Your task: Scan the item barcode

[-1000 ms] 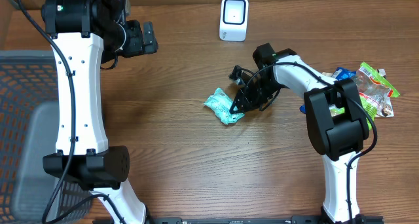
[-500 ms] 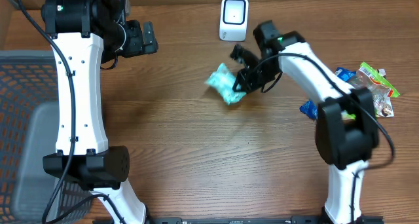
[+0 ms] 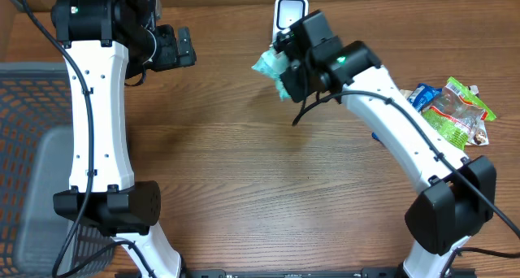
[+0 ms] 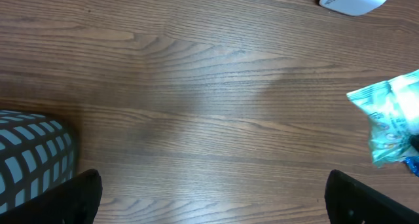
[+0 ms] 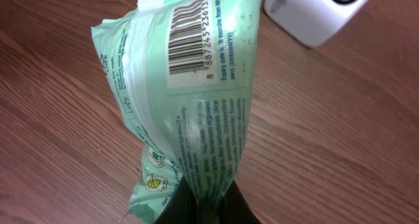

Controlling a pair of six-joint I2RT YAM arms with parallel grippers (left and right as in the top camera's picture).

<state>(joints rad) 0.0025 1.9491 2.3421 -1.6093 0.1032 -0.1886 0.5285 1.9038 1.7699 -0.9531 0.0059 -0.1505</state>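
Note:
A pale green packet (image 3: pixel 271 69) hangs above the table just in front of the white barcode scanner (image 3: pixel 290 10), pinched at one end by my right gripper (image 3: pixel 286 73). In the right wrist view the packet (image 5: pixel 190 99) stands up from the shut gripper (image 5: pixel 208 201), its black barcode (image 5: pixel 190 37) facing the camera, with the scanner (image 5: pixel 321 11) just behind at top right. My left gripper (image 3: pixel 180 48) is open at the back left, far from the packet. In its wrist view the gripper (image 4: pixel 211 198) holds nothing, and the packet (image 4: pixel 391 122) shows at the right edge.
A pile of other snack packets (image 3: pixel 455 111) lies at the right of the table. A dark mesh basket (image 3: pixel 32 148) stands off the left edge, its corner (image 4: pixel 33 155) visible in the left wrist view. A blue wrapper (image 3: pixel 378 136) lies under the right arm.
My right gripper has lifted the green packet off the table and carried it back and slightly left, up to the scanner. The left arm has not moved.

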